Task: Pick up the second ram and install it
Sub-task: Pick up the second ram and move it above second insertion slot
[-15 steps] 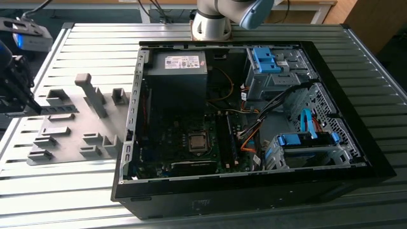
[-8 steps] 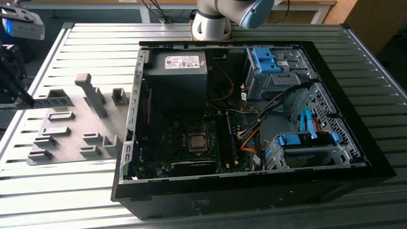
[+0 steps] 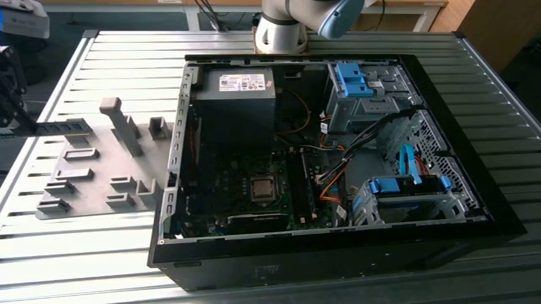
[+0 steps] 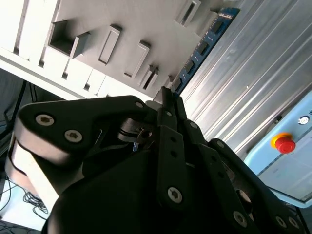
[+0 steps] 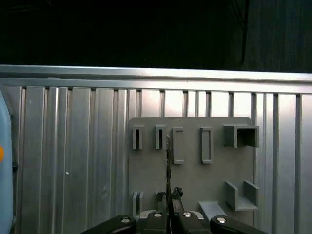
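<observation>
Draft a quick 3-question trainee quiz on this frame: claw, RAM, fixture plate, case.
1. True or false: the claw is shut on the second ram.
2. Multiple choice: in the exterior view, where does the grey fixture plate lie relative to the open PC case?
A) on the table, at the exterior view's left of it
B) on the table, at the exterior view's right of it
C) inside it
3. Fill in: the plastic drive brackets inside the case are coloured ____.

Key: 1 true; 2 A; 3 blue.
</observation>
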`<state>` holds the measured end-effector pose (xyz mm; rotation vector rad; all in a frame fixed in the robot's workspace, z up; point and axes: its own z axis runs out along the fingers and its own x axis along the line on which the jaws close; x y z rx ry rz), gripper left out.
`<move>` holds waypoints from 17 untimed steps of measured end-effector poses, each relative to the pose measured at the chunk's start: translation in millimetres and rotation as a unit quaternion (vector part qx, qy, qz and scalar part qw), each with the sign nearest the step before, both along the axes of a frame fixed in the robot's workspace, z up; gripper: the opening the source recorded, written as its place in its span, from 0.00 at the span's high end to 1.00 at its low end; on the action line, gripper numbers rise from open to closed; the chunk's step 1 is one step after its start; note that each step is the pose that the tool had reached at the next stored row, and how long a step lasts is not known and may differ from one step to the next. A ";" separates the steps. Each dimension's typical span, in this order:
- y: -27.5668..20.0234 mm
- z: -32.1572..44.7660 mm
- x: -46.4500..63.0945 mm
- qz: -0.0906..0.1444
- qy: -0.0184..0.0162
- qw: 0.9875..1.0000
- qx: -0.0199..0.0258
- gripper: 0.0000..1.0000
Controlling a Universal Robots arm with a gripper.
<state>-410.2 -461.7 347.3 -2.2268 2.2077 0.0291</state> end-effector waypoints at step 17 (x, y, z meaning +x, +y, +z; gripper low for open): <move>0.4 57.8 0.0 0.000 0.000 1.000 0.000 0.86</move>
